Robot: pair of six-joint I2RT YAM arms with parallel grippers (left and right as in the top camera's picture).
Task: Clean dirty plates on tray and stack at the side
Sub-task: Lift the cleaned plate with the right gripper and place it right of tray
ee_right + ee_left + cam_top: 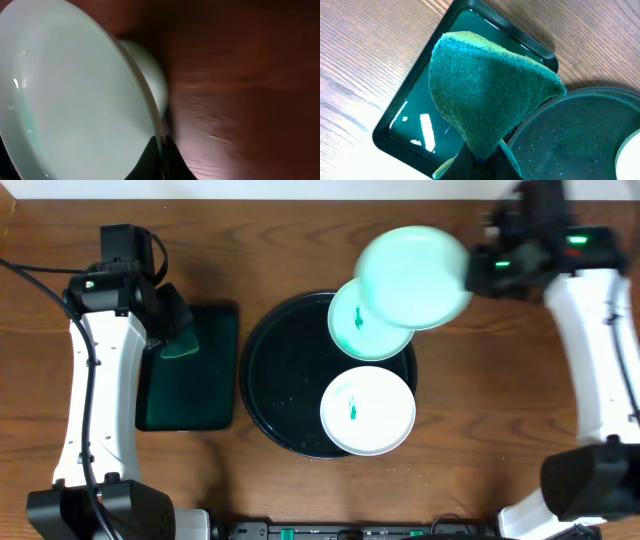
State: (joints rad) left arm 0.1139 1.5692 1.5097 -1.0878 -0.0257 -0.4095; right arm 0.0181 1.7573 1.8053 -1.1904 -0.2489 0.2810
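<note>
My right gripper (478, 268) is shut on the rim of a pale mint plate (415, 277) and holds it in the air above the round black tray's far right edge; the plate fills the right wrist view (75, 95), tilted on edge. Two more plates lie on the round black tray (280, 370): one at the far right (352, 328) and one at the near right (367, 411), each with a teal smear. My left gripper (172, 330) is shut on a green sponge (485, 90) above the rectangular tray.
A small rectangular black tray (190, 380) with a shiny, empty bottom lies left of the round tray. The round tray's rim (560, 100) shows at the right of the left wrist view. Bare wooden table (500, 400) lies right of the round tray.
</note>
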